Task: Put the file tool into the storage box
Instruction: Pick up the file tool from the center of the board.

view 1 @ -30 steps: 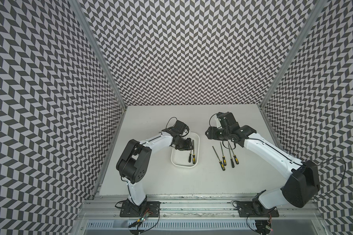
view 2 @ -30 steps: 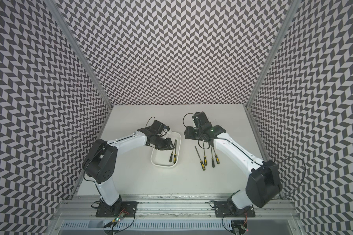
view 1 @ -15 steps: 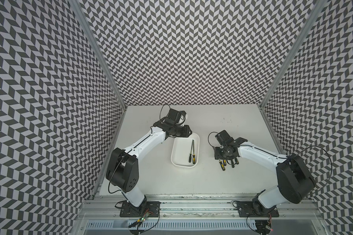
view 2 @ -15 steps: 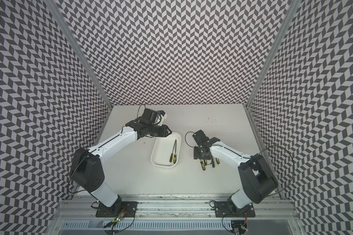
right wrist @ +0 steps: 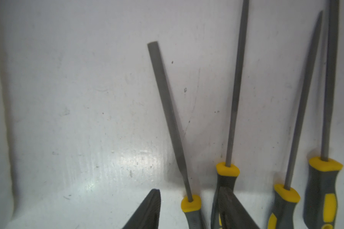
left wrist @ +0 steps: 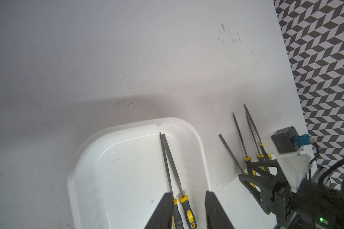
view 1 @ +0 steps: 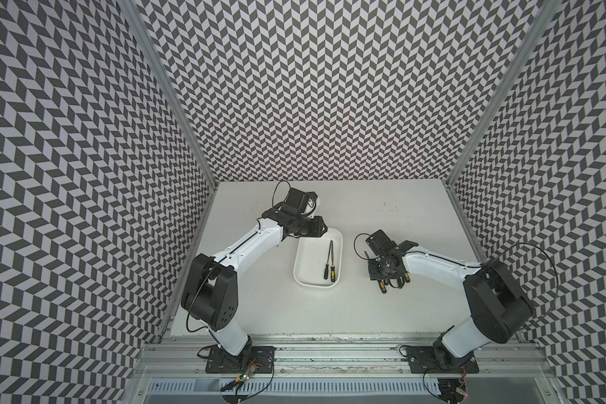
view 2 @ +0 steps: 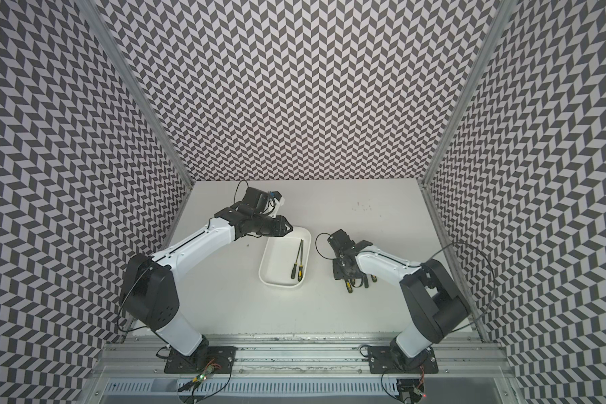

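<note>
The white storage box lies mid-table with two yellow-and-black-handled files inside. To its right, several more files lie in a row on the table. My right gripper is low over their handles, open. Its jaws stand on either side of the flat-tipped file tool, near its yellow collar. One finger overlaps the neighbouring file's handle. My left gripper hovers open and empty above the box's far left corner.
The files' handle ends stick out under the right wrist toward the front. Patterned walls enclose the white table on three sides, and an aluminium rail runs along the front.
The right arm has come down from above the file tips onto the handles, and its jaws have narrowed. The left gripper has pulled back from over the box to its far left corner.
</note>
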{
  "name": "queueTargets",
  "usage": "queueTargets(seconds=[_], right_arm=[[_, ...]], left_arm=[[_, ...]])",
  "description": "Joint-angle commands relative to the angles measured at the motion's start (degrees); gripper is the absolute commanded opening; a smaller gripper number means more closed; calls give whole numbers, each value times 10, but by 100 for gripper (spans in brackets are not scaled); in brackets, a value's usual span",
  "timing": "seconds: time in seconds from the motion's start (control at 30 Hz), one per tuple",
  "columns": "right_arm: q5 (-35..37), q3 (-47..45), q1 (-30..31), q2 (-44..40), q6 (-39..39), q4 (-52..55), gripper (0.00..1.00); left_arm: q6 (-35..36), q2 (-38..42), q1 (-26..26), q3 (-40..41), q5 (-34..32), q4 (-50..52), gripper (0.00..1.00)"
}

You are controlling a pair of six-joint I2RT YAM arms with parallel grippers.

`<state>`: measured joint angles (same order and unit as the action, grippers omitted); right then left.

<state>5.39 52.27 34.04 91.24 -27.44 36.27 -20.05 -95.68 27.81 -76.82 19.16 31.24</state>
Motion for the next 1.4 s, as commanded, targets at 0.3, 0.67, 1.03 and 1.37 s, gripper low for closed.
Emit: queueTargets(seconds=[0.3, 0.67, 1.03, 1.37], right_arm=[[23, 16, 16, 30, 10, 3, 51], [7, -38, 16, 36, 11, -11, 34], [-29, 50, 15, 2, 0, -6, 10], [-198, 161, -5, -6, -23, -60, 10]], left_arm=[[16, -7, -5, 3, 11, -10, 32], [15, -2, -11, 12, 11, -16, 32], [9, 3, -29, 13, 44, -35, 32], [-5, 26, -35, 16, 145, -85, 34]])
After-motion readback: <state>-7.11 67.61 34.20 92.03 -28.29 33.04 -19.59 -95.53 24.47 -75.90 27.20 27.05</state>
